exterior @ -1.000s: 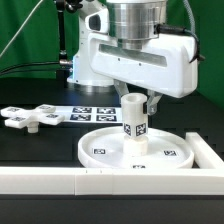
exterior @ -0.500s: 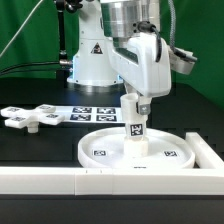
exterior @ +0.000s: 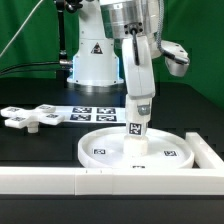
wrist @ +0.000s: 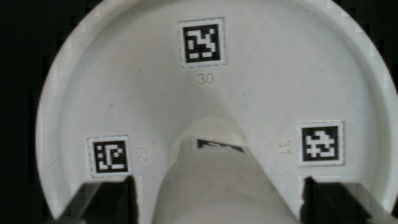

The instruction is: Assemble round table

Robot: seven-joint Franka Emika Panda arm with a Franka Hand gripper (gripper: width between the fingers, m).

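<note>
Round table post (exterior: 136, 136) stands upright at mid disc (exterior: 95, 152), gripper (exterior: 138, 106) grasping it; fastening it likely needs a twist.

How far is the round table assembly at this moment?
Done: the post stands upright at the centre of the round disc. In progress: the hand grips the post's top, probably seating it. Left: the cross-shaped piece lies loose at the exterior view's left, not yet attached.

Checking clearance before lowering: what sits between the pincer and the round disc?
The short post stands upright there, its top inside the pincer and its foot on the disc. Both views show it.
</note>
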